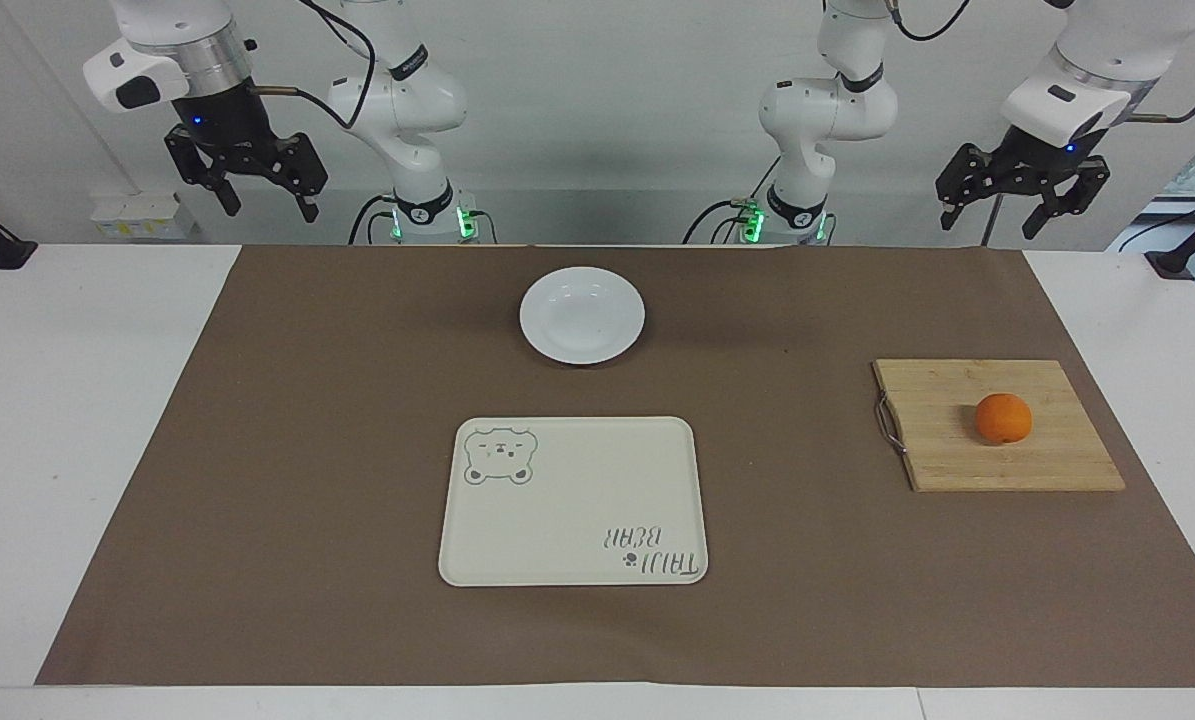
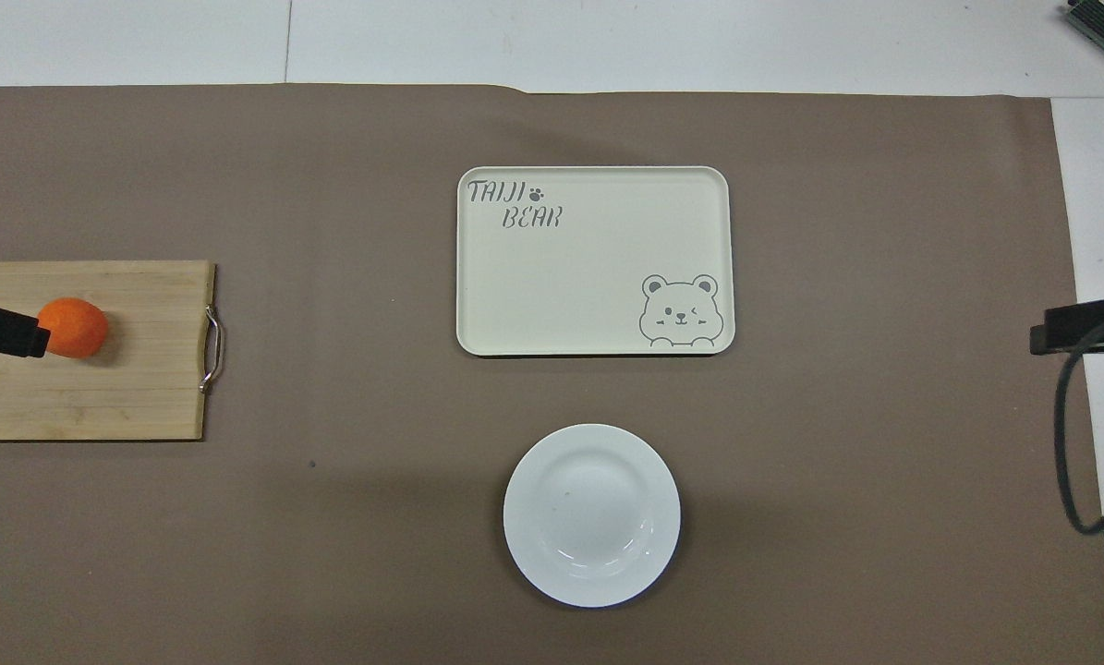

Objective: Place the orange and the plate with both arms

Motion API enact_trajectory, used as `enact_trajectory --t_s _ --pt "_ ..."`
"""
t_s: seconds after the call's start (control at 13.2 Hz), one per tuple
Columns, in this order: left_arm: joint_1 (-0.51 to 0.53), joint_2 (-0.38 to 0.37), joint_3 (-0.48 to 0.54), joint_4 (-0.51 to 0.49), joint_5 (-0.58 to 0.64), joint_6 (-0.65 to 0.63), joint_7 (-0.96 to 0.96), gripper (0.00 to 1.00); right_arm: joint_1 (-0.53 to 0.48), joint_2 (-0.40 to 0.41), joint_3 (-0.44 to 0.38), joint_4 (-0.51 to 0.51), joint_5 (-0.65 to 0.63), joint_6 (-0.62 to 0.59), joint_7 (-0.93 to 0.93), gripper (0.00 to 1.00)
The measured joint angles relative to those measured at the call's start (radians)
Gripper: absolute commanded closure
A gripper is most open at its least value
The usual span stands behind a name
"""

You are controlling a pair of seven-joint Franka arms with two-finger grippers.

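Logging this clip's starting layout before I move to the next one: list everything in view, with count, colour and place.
orange: one, bright orange, on the cutting board.
plate: one, glossy white, on the mat, nearer to the robots than the tray, midway between the two arms' ends.
tray: one, cream with a bear drawing and lettering, mid-mat, nothing on it.
cutting board: one, light wood with a metal handle, toward the left arm's end of the table.
mat: one, brown, covering most of the white table.
left gripper: one, black, open, raised high over the cutting board's end of the table, waiting.
right gripper: one, black, open, raised likewise at its own end, waiting.
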Motion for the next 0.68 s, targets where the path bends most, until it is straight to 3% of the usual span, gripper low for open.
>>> enact_trajectory --t_s 0.68 --pt "0.000 -0.007 -0.001 0.000 0.000 -0.018 0.000 0.00 0.000 0.000 0.000 0.000 0.000 0.000 0.000 0.00"
